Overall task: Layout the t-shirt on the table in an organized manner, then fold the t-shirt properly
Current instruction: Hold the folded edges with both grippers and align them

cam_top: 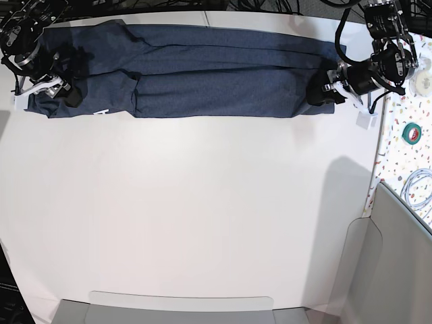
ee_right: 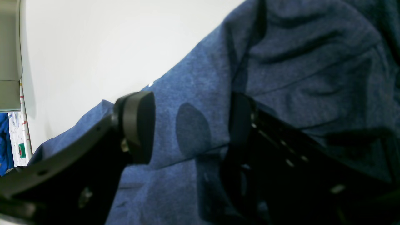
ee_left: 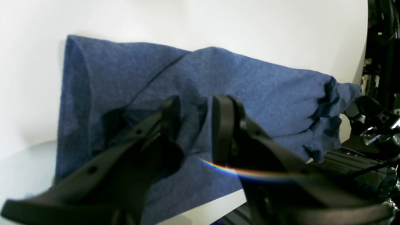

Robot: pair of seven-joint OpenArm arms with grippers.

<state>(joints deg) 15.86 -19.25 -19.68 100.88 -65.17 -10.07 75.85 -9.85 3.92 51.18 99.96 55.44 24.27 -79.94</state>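
Folding is partway done: the t-shirt (cam_top: 202,71) is laid as a long band along the surface's (cam_top: 202,202) far edge. Its ends are straddled by the left fingers (ee_left: 223,125) and the spread right fingers (ee_right: 139,125). Crosswise folds are left.

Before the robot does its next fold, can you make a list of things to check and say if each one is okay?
1. T-shirt folded into a long band on the table: ok.
2. Left gripper at its end of the shirt, jaws apart with cloth between them: ok.
3. Left gripper actually pinching the cloth: cannot tell.
4. Right gripper over its end of the shirt, jaws apart: ok; whether it holds cloth: cannot tell.
5. Band smooth: not ok, there are wrinkles and bunching near the right gripper's end.
6. Bare table in front of the shirt for folding: ok.
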